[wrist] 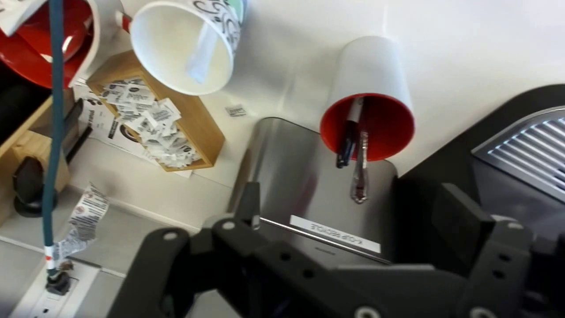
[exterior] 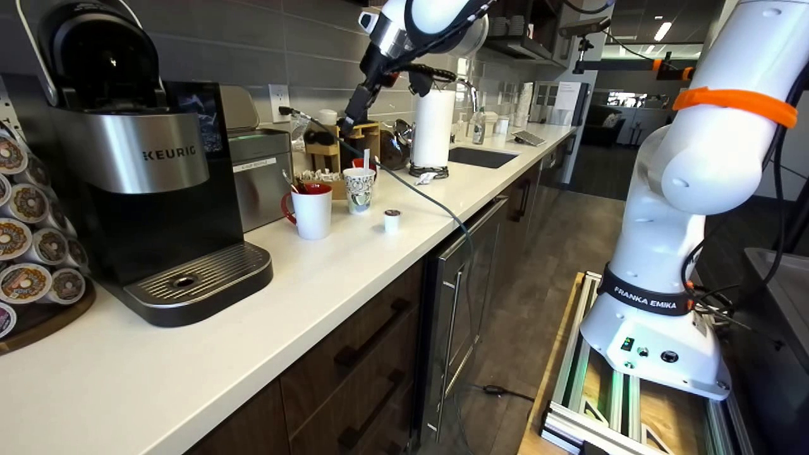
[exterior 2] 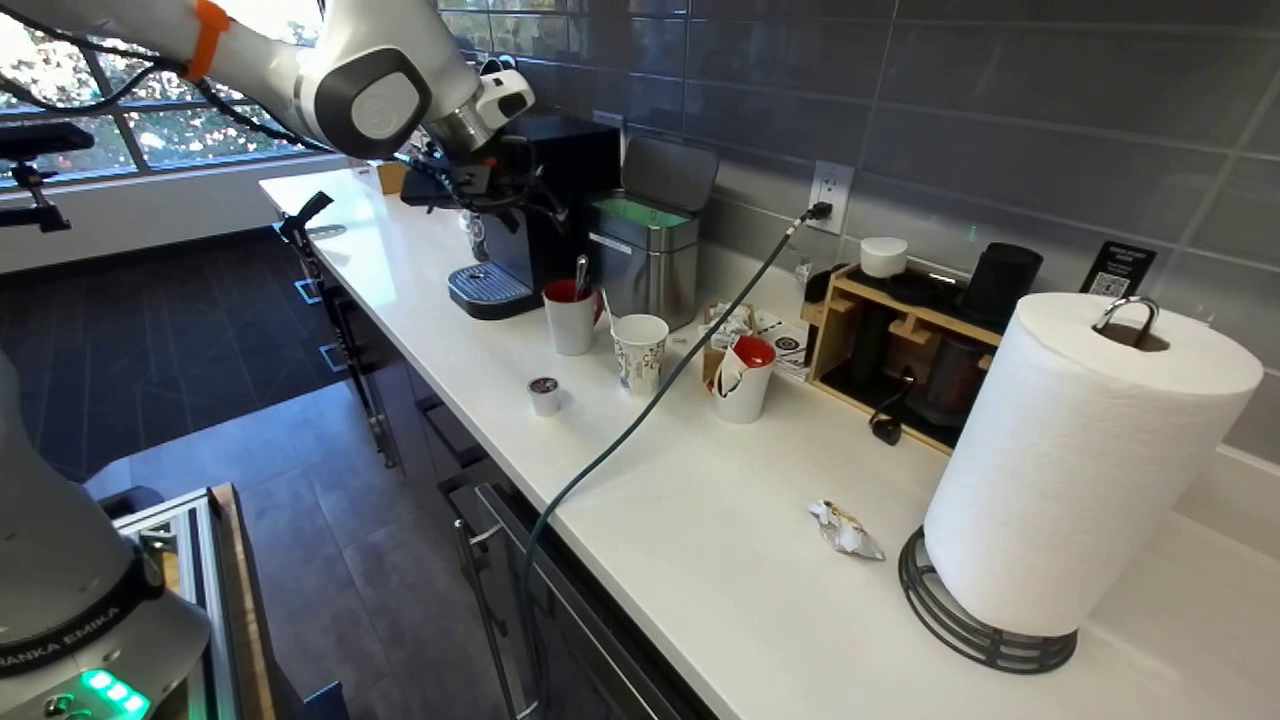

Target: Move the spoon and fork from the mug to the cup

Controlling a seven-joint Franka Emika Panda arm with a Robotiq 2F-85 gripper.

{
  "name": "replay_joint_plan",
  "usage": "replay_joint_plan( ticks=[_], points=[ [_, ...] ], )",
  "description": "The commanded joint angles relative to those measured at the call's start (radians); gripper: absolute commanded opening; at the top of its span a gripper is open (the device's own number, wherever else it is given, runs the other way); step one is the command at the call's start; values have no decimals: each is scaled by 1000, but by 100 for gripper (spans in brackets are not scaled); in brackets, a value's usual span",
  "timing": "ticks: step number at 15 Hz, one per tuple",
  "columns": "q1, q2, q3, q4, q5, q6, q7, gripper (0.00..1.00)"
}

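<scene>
A white mug with red inside (exterior: pixel 314 215) stands upright on the counter, also in the wrist view (wrist: pixel 373 66). A metal utensil with an ornate handle (wrist: pixel 359 181) and a dark item (wrist: pixel 348 141) stick out of it; the utensil's head is hidden, so I cannot tell spoon from fork. Beside it stands a patterned paper cup (exterior 2: pixel 638 365) with a pale stick-like piece inside (wrist: pixel 204 53). My gripper (wrist: pixel 357 207) is open and empty above the counter, also in an exterior view (exterior 2: pixel 490 205). In the wrist view the utensil's handle end lies between the fingers, apart from both.
A coffee maker (exterior: pixel 158 145) and steel recycle bin (exterior: pixel 259 180) flank the mug. A green cable (exterior 2: pixel 640 420) crosses the counter. A second red-lined mug (exterior 2: pixel 742 395), coffee pod (exterior 2: pixel 544 398), packet box (wrist: pixel 207 137), organizer (exterior 2: pixel 830 350) and paper towel roll (exterior 2: pixel 1070 480) stand nearby.
</scene>
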Motion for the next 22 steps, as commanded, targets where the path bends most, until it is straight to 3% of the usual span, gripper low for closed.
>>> replay_joint_plan(
  ticks=[1, 3, 5, 8, 10, 11, 14, 18, 20, 21, 22],
  points=[
    [54, 38, -3, -36, 25, 63, -35, 100],
    [52, 120, -5, -2, 23, 135, -7, 100],
    [70, 202, -25, 48, 110, 194, -26, 100],
    [108, 286, -38, 128, 361, 156, -108, 100],
    [98, 305, 0, 151, 519, 100, -206, 100],
    [88, 276, -15, 109, 397, 155, -130, 100],
    [97, 303, 1, 137, 482, 134, -178, 100],
    [93, 340, -14, 143, 441, 232, -152, 100],
    [91, 369, -21, 158, 439, 302, -156, 86],
    [94, 381, -30, 160, 424, 323, -142, 72],
    [98, 396, -40, 164, 407, 340, -131, 70]
  ],
)
